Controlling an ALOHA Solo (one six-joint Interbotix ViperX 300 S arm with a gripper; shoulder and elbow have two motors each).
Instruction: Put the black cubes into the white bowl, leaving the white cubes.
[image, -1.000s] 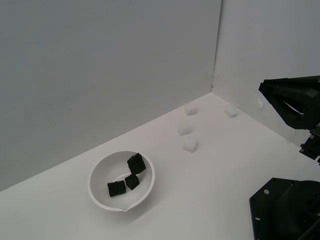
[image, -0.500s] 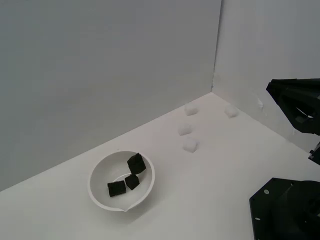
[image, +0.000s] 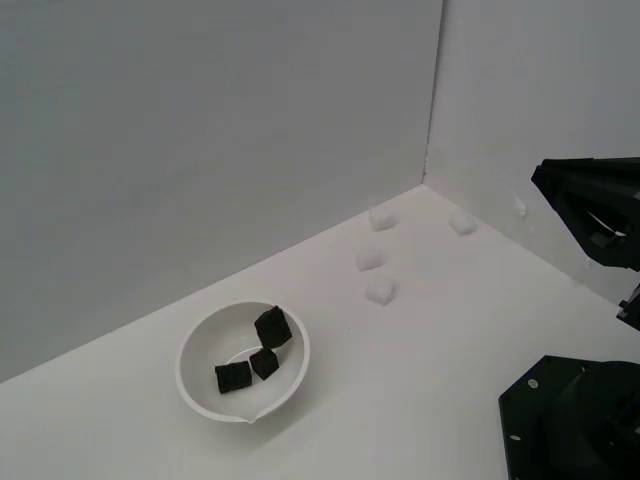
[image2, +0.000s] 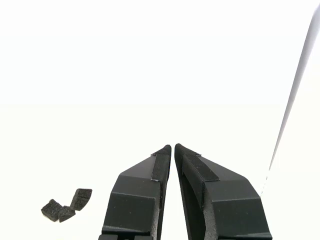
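The white bowl (image: 194, 340) sits at the exterior view's lower left with three black cubes (image: 264, 363) lying inside it. In the wrist view the same black cubes (image2: 67, 205) show as a small cluster, and the bowl around them is washed out. Several white cubes (image: 380, 291) lie on the white surface farther back, near the corner of the walls. My gripper (image: 540, 178) hangs at the exterior view's right edge, well away from the bowl and above the surface. Seen from the wrist, the gripper (image2: 172, 147) is shut, fingertips touching with nothing between them.
Grey walls meet in a corner (image: 428, 170) just behind the white cubes. The arm's black base (image: 570, 420) fills the exterior view's lower right corner. One white cube (image: 462, 222) lies close to the right-hand wall.
The gripper has drawn back slightly toward the exterior view's right edge since a second ago. Bowl and cubes have not moved.
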